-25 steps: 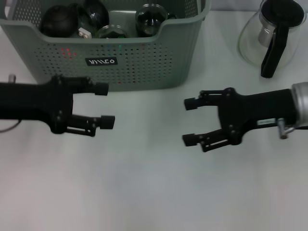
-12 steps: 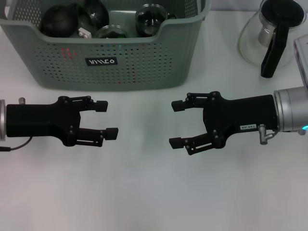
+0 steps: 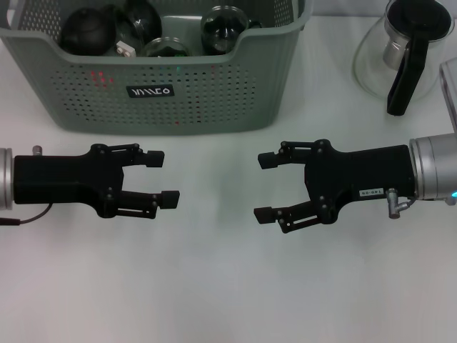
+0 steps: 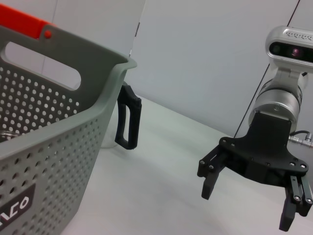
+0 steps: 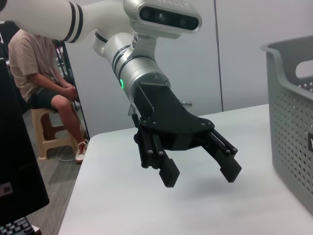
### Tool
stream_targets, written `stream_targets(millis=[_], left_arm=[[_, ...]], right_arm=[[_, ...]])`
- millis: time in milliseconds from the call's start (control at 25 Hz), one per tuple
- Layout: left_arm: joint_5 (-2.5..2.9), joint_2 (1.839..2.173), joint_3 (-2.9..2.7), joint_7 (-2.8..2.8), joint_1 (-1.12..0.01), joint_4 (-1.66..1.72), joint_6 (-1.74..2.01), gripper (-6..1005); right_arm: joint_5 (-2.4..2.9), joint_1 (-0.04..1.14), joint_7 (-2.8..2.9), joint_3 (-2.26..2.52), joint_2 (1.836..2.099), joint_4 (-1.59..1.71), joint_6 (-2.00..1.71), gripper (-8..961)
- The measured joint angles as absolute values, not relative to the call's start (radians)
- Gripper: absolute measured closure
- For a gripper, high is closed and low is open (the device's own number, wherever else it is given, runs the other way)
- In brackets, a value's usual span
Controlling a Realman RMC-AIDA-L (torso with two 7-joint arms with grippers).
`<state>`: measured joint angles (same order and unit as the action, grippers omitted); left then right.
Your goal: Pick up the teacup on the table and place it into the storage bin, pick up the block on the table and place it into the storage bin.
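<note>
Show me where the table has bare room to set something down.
Bare table runs in front of both open grippers, left and right, and in the gap between them. The bin is crowded with dark round items; the teapot fills the far right corner.

There is one storage bin (image 3: pixel 214 93), and inside it sit four dark round vessels (image 3: pixel 86 28). Beside the bin, to its right, stands one glass teapot (image 3: pixel 407 53). In front of the bin hover two grippers, the left gripper (image 3: pixel 161 179) and the right gripper (image 3: pixel 264 187).
</note>
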<state>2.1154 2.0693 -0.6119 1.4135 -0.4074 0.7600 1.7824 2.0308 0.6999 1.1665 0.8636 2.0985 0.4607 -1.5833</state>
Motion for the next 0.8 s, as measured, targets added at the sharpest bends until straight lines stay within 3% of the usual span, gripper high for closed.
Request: stream_targets(millis=[800], left_arm=[[2.116,2.069,-0.614,1.410,-0.414,0.759,1.770,124]], right_arm=[[2.031,0.702,1.166,0.864,2.098,0.460,-1.586,12]])
